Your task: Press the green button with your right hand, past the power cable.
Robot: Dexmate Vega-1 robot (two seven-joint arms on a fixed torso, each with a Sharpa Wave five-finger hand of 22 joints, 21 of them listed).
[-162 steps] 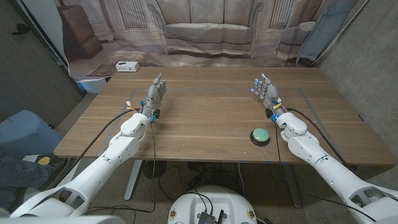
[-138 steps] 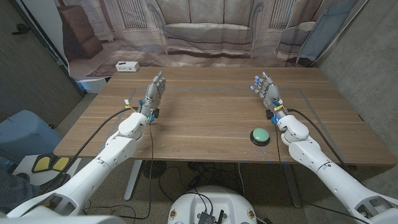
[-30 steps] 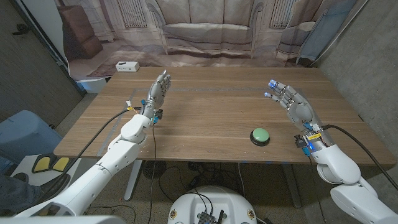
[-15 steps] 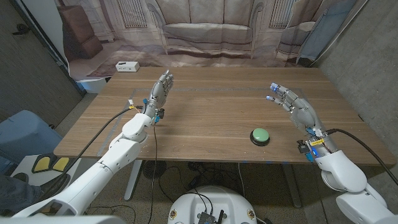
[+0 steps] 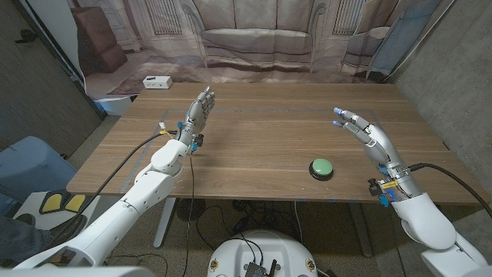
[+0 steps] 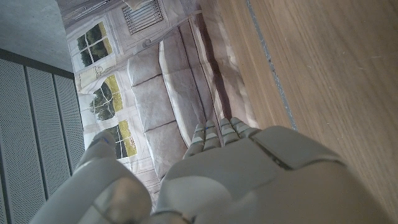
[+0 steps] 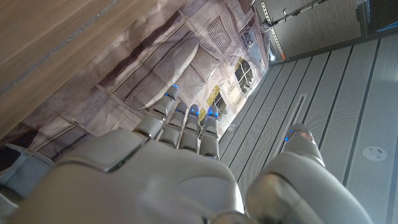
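Note:
The green button (image 5: 322, 167), a round green cap on a dark base, sits near the table's front edge, right of centre. My right hand (image 5: 367, 137) hovers above the table to the right of the button and slightly beyond it, fingers spread and holding nothing. In the right wrist view the palm side of that hand (image 7: 155, 168) reaches toward the backdrop. My left hand (image 5: 197, 112) stands upright over the left half of the table, fingers straight and empty; its palm side appears in the left wrist view. No power cable lies on the table top.
A small white box (image 5: 157, 81) lies on the table's far left corner. Black cables (image 5: 129, 160) run along both forearms. A printed sofa backdrop (image 5: 254, 35) hangs behind the wooden table (image 5: 254, 146).
My right hand has lifted higher above the table and drawn back toward the front right, tilting its palm more downward. The left hand has edged slightly forward. The button has not moved.

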